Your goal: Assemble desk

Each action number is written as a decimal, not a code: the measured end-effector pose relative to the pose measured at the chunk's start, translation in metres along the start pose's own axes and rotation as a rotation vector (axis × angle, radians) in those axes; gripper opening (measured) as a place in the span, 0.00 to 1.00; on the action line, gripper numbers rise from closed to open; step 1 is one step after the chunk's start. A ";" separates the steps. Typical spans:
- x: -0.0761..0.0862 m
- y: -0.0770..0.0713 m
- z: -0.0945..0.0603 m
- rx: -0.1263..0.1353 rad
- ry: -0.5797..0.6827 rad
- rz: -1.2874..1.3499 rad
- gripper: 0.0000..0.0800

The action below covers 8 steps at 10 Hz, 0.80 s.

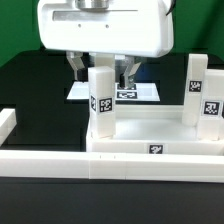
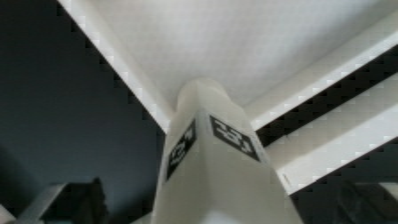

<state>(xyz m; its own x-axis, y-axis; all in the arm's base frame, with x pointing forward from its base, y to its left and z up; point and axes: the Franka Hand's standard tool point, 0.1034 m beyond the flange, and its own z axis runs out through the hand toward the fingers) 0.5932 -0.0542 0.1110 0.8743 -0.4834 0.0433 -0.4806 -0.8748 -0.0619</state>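
I had the gripper [image 1: 98,68] directly above the near leg [image 1: 101,100], and its two dark fingers [image 1: 75,66] stood wide apart, one on each side of the leg's top, with a gap showing between them and the leg. It held nothing that I could see. That leg stood upright in the tabletop [image 1: 150,140], at the corner toward the exterior view's left, tags on its side faces. Two more legs were up at the far corner on the exterior view's right: one leg [image 1: 196,78] behind, another leg [image 1: 210,108] in front of it, both upright and tagged. The tabletop itself lay just behind the long white border wall [image 1: 60,160], which ran along the front of the dark table [image 1: 30,75]. Behind the gripper, the marker board [image 1: 140,93] lay flat on the table. From the wrist view, I looked straight down the leg [image 2: 217,150] to the tabletop's raised rim [image 2: 329,105]; I could not make out the fingertips there.
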 end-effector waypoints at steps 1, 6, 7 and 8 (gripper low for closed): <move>0.002 -0.001 -0.001 -0.015 0.007 -0.112 0.81; 0.003 0.000 -0.001 -0.040 0.006 -0.504 0.81; 0.003 0.001 -0.001 -0.040 0.005 -0.538 0.81; 0.003 0.001 -0.001 -0.041 0.004 -0.598 0.81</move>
<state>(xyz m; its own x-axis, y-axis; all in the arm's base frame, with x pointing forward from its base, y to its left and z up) 0.5950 -0.0564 0.1121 0.9937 0.0931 0.0626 0.0925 -0.9956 0.0133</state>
